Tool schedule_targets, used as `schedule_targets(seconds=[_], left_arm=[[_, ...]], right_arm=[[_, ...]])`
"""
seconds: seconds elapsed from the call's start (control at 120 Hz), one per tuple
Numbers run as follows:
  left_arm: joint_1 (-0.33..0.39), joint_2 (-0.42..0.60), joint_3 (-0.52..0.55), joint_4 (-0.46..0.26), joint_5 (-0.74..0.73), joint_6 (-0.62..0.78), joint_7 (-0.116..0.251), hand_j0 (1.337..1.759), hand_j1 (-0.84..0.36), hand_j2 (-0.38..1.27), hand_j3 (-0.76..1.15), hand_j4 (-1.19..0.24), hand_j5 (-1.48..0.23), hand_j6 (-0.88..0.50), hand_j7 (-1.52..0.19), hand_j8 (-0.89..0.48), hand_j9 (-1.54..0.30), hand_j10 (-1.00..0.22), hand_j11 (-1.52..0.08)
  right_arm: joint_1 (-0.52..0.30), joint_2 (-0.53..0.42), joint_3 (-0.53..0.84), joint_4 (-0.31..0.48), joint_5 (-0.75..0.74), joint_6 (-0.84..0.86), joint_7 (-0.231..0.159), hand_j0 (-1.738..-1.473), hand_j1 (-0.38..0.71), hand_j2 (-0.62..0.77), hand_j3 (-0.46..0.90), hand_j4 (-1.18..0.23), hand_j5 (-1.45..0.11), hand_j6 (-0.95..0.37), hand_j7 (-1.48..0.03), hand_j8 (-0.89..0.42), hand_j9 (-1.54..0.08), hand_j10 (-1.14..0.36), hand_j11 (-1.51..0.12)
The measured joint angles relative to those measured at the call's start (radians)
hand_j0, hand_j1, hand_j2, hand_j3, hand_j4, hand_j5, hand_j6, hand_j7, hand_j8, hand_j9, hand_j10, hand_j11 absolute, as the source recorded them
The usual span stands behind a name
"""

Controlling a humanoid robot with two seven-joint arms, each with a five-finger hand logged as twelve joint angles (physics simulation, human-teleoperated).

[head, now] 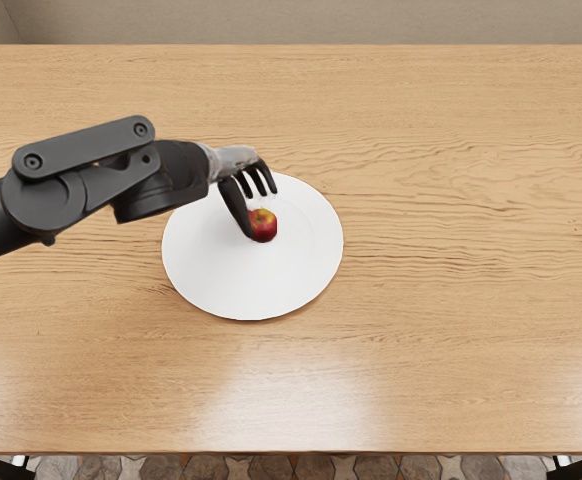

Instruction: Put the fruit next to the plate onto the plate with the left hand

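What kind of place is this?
Likely a dining room, though simulated: a wooden table, a white plate with an apple on it. The robot's left hand is beside the apple.

Light-grained wooden table [451,150] filling the view, beige wall [301,20] beyond its far edge, patterned tile floor [271,468] below its near edge

1. Left arm [71,195]: matte dark grey to near-black shells, rounded joint housings.
2. Flat grey bracket [86,148] along the upper side, rounded ends, slightly lighter than the shells.
3. Two round screws [33,161], one at each bracket end.
4. Forearm housing bulbous, tapers into the wrist [226,157], which is a short, lighter grey, metallic-looking segment.
5. Hand [243,192]: black, slim jointed fingers [235,208].
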Motion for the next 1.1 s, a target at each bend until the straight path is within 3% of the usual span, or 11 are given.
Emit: schedule_targets(seconds=[0.1,0.2,0.308,0.417,0.483,0.592,0.7,0.842,1.1], left_arm=[[-0.013,0.017,-0.001,-0.005,-0.018,0.000,0.000,1.658,-0.07,0.14,0.00,-0.38,-0.52,-0.32,-0.51,-0.32,-0.51,-0.39,-0.51],[-0.085,0.182,-0.008,-0.061,-0.148,-0.010,0.000,1.658,-0.03,0.10,0.00,-0.34,-0.45,-0.30,-0.44,-0.30,-0.44,-0.34,-0.44],[-0.071,0.334,-0.087,-0.135,-0.350,-0.101,0.000,1.658,0.00,0.08,0.00,-0.30,-0.40,-0.28,-0.40,-0.28,-0.40,-0.31,-0.40],[0.044,0.400,-0.197,-0.169,-0.552,-0.199,0.000,1.658,0.02,0.07,0.00,-0.29,-0.38,-0.27,-0.37,-0.27,-0.37,-0.29,-0.37],[0.152,0.443,-0.280,-0.178,-0.653,-0.258,0.000,1.658,0.02,0.07,0.00,-0.28,-0.37,-0.27,-0.36,-0.27,-0.36,-0.28,-0.36],[0.271,0.516,-0.418,-0.184,-0.749,-0.396,0.000,1.658,0.03,0.06,0.00,-0.27,-0.35,-0.27,-0.35,-0.27,-0.35,-0.27,-0.35],[0.332,0.597,-0.487,-0.180,-0.841,-0.474,0.000,1.658,0.04,0.06,0.00,-0.26,-0.34,-0.26,-0.34,-0.26,-0.34,-0.26,-0.34],[0.375,0.602,-0.519,-0.151,-0.933,-0.506,0.000,1.658,0.05,0.05,0.00,-0.25,-0.33,-0.25,-0.33,-0.25,-0.33,-0.25,-0.33],[0.418,0.619,-0.530,-0.041,-0.977,-0.516,0.000,1.658,0.05,0.05,0.00,-0.25,-0.32,-0.25,-0.32,-0.25,-0.32,-0.25,-0.32]], right_arm=[[0.000,0.000,0.000,0.000,0.000,0.000,0.000,-1.658,-0.31,-0.01,0.00,-0.04,-0.05,-0.04,-0.05,-0.04,-0.05,-0.04,-0.05],[0.000,0.000,0.000,-0.001,0.000,0.000,0.000,-1.658,-0.31,-0.01,0.00,-0.04,-0.05,-0.04,-0.05,-0.04,-0.05,-0.04,-0.05],[0.000,0.000,0.000,-0.001,0.000,0.000,0.000,-1.658,-0.31,-0.01,0.00,-0.04,-0.05,-0.04,-0.05,-0.04,-0.05,-0.04,-0.05],[0.000,0.000,0.000,-0.001,0.000,0.000,0.000,-1.658,-0.31,-0.01,0.00,-0.04,-0.05,-0.04,-0.05,-0.04,-0.05,-0.04,-0.05],[0.000,0.000,0.000,-0.001,0.000,0.000,0.000,-1.658,-0.31,-0.01,0.00,-0.04,-0.05,-0.04,-0.05,-0.04,-0.05,-0.04,-0.05],[0.000,0.000,0.000,-0.001,0.000,0.000,0.000,-1.658,-0.31,-0.01,0.00,-0.04,-0.05,-0.04,-0.05,-0.04,-0.05,-0.04,-0.05],[0.000,0.000,0.000,0.001,0.000,0.000,0.000,-1.658,-0.31,-0.01,0.00,-0.04,-0.05,-0.04,-0.05,-0.04,-0.05,-0.04,-0.05],[0.000,0.000,0.000,0.001,0.000,0.000,0.000,-1.658,-0.31,-0.01,0.00,-0.04,-0.05,-0.04,-0.05,-0.04,-0.05,-0.04,-0.05],[0.000,0.000,0.000,0.000,0.000,0.000,0.000,-1.658,-0.31,-0.01,0.00,-0.04,-0.05,-0.04,-0.05,-0.04,-0.05,-0.04,-0.05]])
